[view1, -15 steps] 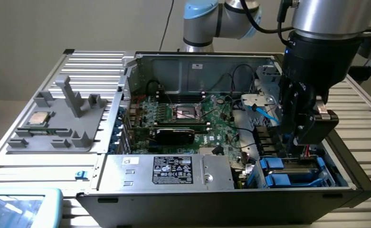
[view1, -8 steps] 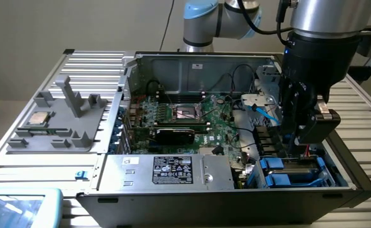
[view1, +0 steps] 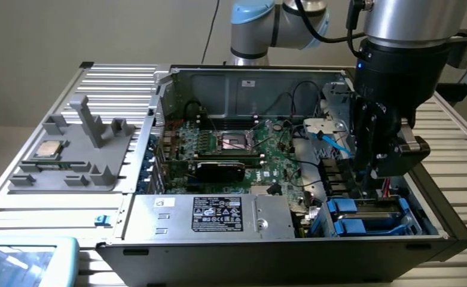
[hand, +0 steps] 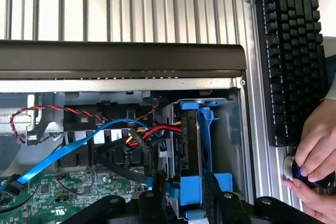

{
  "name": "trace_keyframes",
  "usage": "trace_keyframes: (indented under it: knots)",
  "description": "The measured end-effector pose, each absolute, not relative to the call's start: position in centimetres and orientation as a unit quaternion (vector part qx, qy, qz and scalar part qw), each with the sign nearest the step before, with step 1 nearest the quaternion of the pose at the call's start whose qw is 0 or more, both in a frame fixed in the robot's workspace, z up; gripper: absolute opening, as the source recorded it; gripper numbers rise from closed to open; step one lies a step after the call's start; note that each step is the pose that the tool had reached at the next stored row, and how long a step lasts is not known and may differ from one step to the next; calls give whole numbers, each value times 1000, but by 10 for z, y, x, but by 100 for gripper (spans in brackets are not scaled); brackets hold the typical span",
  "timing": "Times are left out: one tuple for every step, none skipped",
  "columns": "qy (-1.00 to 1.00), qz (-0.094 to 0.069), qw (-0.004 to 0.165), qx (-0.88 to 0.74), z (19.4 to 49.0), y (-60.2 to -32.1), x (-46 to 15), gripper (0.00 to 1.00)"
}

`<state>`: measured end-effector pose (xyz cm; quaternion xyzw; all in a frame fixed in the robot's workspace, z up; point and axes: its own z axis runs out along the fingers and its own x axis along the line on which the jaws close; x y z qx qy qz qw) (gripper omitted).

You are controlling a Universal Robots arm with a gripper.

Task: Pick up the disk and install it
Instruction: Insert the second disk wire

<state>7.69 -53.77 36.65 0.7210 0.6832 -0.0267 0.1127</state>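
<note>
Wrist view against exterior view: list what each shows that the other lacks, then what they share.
Wrist view alone: a black keyboard beside the computer case and a person's hand on a round knob.

Exterior view alone: the grey fixture holding a CPU chip, the power supply with its black label, and the robot's hand over the drive bay.

Both: the blue disk carrier in the bay, the green motherboard, and a blue cable.
</note>
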Motion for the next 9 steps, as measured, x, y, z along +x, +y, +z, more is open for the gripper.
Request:
trace_keyframes:
  knots:
    - [684,-26,113,720,367,-538,77,41]
    - [685,-26,113,720,367,-538,77,41]
    - [685,-26,113,719,367,-538,77,41]
    - [686,-26,113,718,366,-538,77,41]
    - [686,-25,114,718,367,-538,77,41]
    - [687,-25,114,717,366,-538,77,41]
    - [687,-25,114,717,366,-538,77,41]
    - [688,-25,114,716,366,-537,77,41]
    - [689,-24,114,716,366,-537,77,38]
